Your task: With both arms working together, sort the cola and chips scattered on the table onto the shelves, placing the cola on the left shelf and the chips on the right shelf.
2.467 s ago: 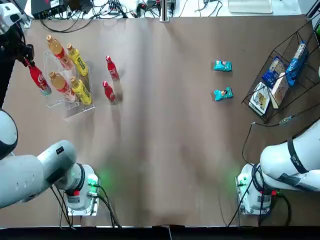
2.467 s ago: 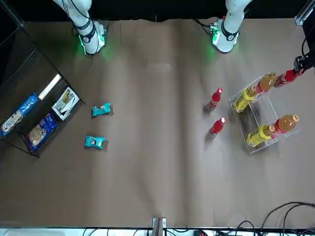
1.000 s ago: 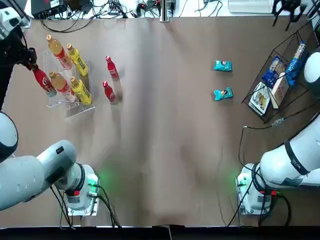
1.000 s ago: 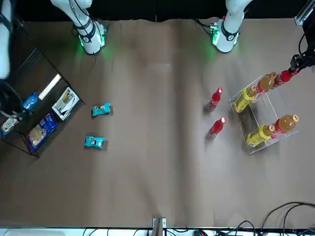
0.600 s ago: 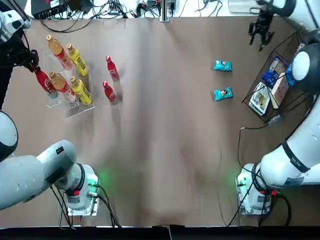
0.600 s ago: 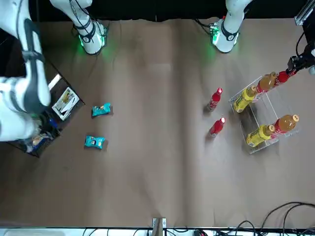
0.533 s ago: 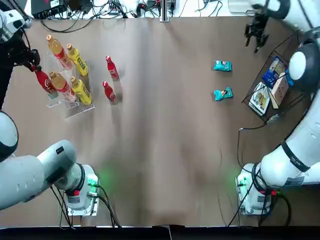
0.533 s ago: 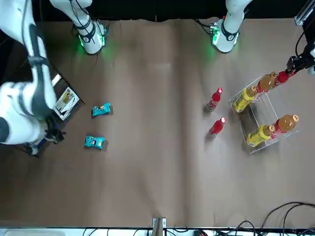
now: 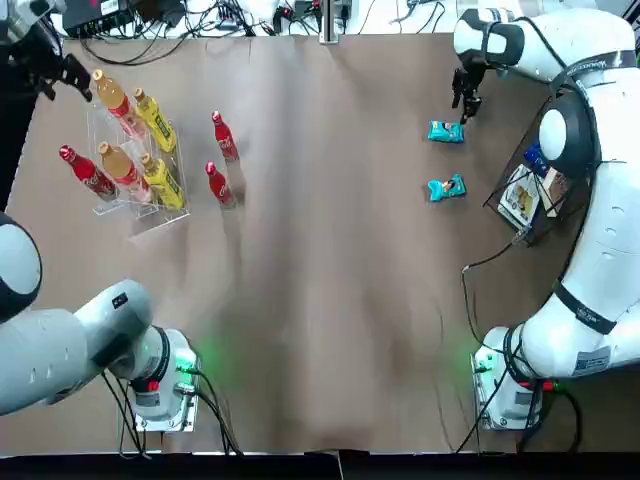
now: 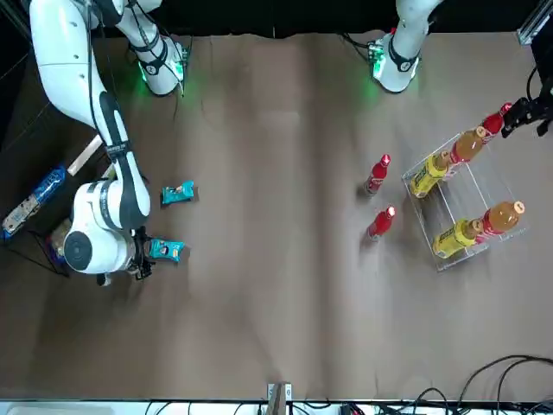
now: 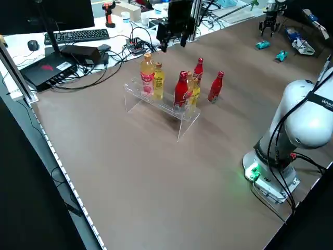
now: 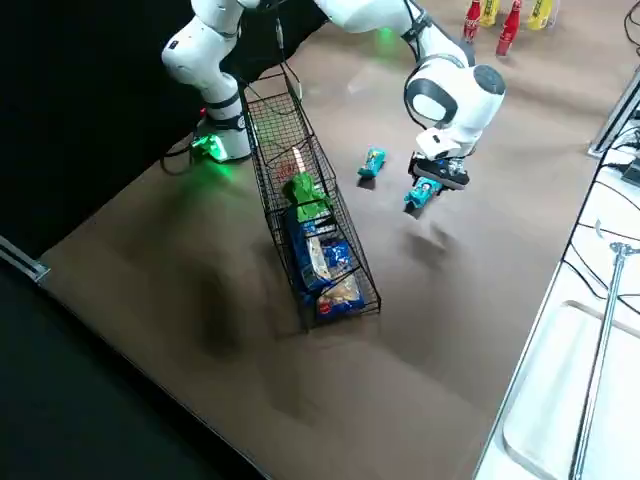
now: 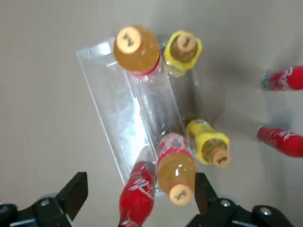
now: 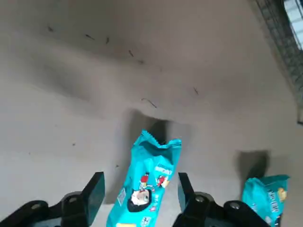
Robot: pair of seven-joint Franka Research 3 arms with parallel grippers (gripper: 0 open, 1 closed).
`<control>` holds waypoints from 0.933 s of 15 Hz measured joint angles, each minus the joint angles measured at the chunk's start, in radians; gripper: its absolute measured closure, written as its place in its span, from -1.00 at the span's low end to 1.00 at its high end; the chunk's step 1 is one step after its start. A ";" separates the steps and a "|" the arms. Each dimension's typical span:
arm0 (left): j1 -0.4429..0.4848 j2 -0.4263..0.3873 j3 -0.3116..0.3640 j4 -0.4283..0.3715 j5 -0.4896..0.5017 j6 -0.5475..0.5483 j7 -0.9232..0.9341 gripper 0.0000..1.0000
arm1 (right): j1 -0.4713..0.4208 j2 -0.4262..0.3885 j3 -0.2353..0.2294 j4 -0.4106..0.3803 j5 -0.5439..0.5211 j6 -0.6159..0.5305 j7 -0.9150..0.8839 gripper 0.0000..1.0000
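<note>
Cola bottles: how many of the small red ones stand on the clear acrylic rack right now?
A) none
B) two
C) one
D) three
C: one red bottle stands on the clear acrylic rack, while the other two stand on the table.

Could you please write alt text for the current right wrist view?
The open right gripper hovers over a table, with a teal chip packet between its two fingers. A second teal packet lies beside it, and part of a black wire-mesh rack shows.
</note>
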 joint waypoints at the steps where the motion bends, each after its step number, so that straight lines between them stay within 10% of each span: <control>1: 0.000 0.017 -0.021 0.026 -0.001 -0.004 -0.026 -0.99 | 0.003 0.007 0.000 0.000 0.000 0.004 0.036 -0.41; 6: -0.008 0.231 -0.245 0.164 -0.002 -0.005 -0.328 -0.99 | 0.039 0.062 0.000 0.001 0.000 0.009 0.140 -0.41; 10: -0.123 0.405 -0.302 0.210 0.003 0.032 -0.448 -0.99 | 0.045 0.068 -0.001 0.001 0.000 0.012 0.190 -0.26; 14: -0.257 0.560 -0.303 0.250 0.135 0.135 -0.617 -0.99 | 0.047 0.069 -0.002 0.004 -0.013 0.012 0.191 0.54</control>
